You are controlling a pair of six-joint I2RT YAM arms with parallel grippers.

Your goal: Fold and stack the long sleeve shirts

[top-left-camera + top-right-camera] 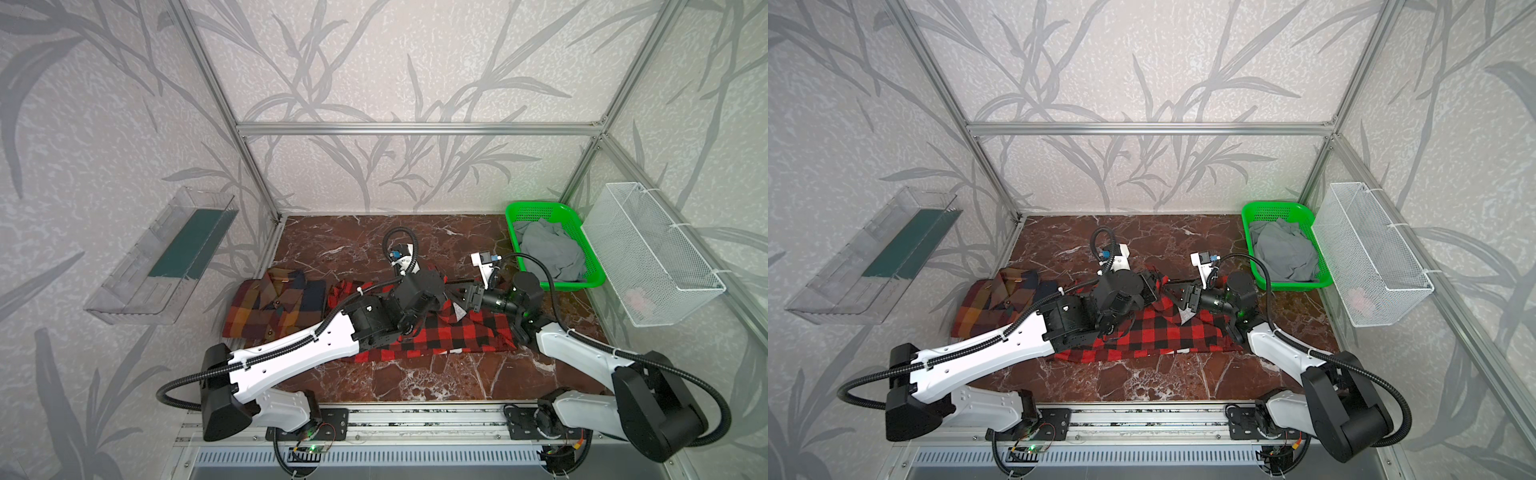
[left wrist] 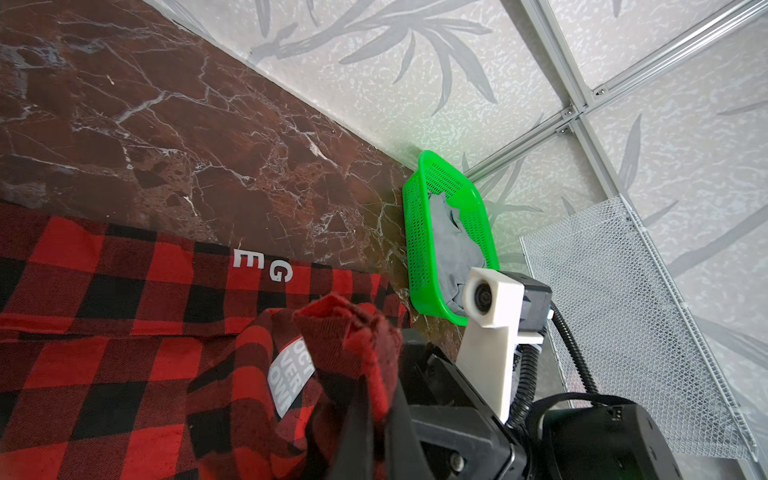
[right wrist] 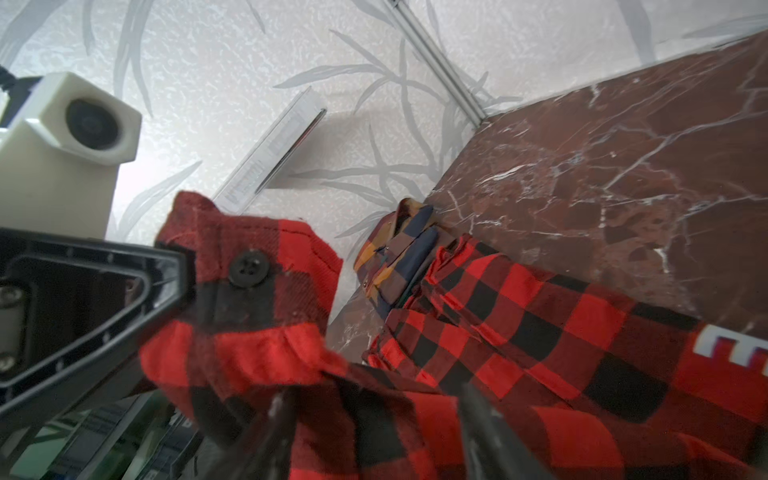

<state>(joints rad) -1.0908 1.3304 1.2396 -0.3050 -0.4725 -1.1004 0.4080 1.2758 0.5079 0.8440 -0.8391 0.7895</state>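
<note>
The red-and-black check shirt [image 1: 457, 338] [image 1: 1163, 334] lies spread across the middle of the marble table. Its sleeve end is lifted between my two grippers. My left gripper [image 1: 445, 293] [image 2: 376, 401] is shut on the buttoned cuff [image 3: 249, 266], which it holds above the table. My right gripper [image 1: 462, 300] [image 3: 374, 419] faces it at close range, and a thick bunch of the same sleeve fills the gap between its fingers [image 3: 276, 415]. The brown, orange and maroon plaid shirt [image 1: 272, 307] [image 1: 994, 301] lies folded at the table's left edge, touching the red one.
A green basket [image 1: 536, 206] holding grey cloth [image 1: 548, 249] stands at the back right. A white mesh basket [image 1: 656, 257] hangs on the right wall and a clear tray [image 1: 162, 257] on the left wall. Bare marble [image 1: 436, 382] shows in front of the red shirt.
</note>
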